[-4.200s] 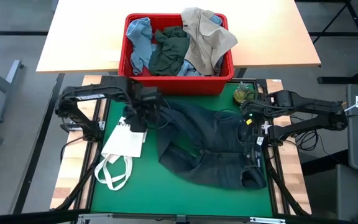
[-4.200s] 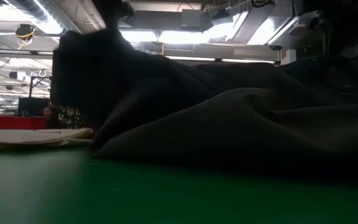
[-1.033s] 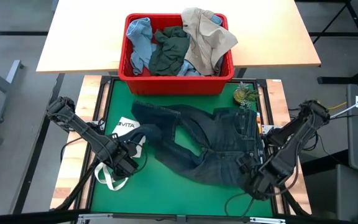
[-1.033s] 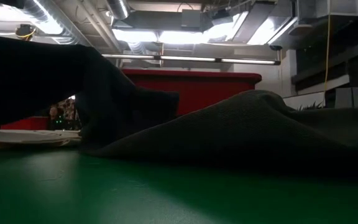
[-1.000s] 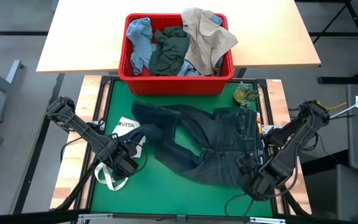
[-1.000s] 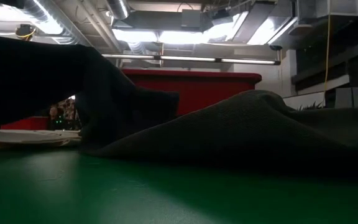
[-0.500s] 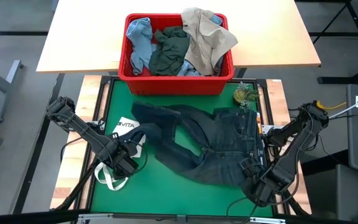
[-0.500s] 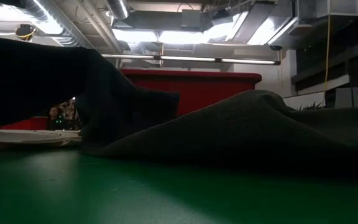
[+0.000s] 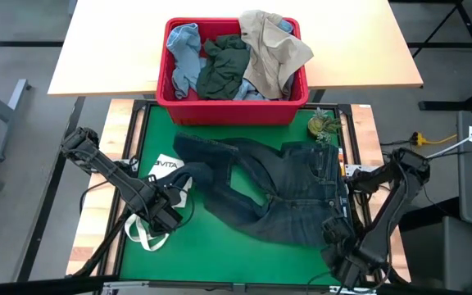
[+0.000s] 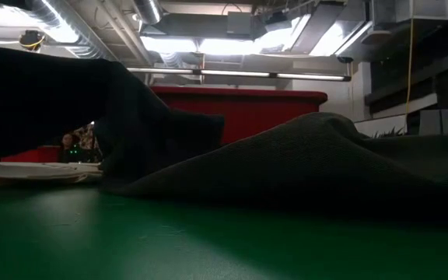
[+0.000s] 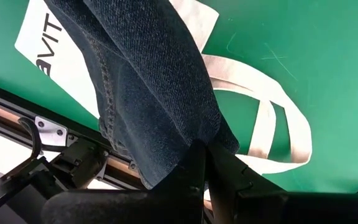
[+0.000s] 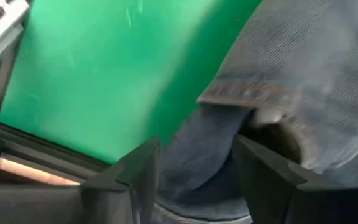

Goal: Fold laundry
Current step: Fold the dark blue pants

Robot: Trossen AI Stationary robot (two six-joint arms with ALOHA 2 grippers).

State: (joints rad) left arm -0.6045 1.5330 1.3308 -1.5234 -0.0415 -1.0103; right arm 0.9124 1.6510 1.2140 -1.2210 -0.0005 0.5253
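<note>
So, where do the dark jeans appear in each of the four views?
High view: jeans spread across the green mat's middle and right.
Low view: the dark mound filling the middle.
Left wrist view: one leg lying over the white tote bag.
Right wrist view: denim beside the mat.
Shared landmark: green mat.

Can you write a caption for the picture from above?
Jeans spread on the green table, red basket behind.

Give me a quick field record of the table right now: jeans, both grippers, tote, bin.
jeans: spread crumpled on the green mat
left gripper: shut on a jeans leg, over the tote
right gripper: open, fingers either side of a jeans edge at the mat's near right corner
tote: flat on the mat's left, partly under the jeans leg
bin: red, holds blue, green and khaki clothes
</note>
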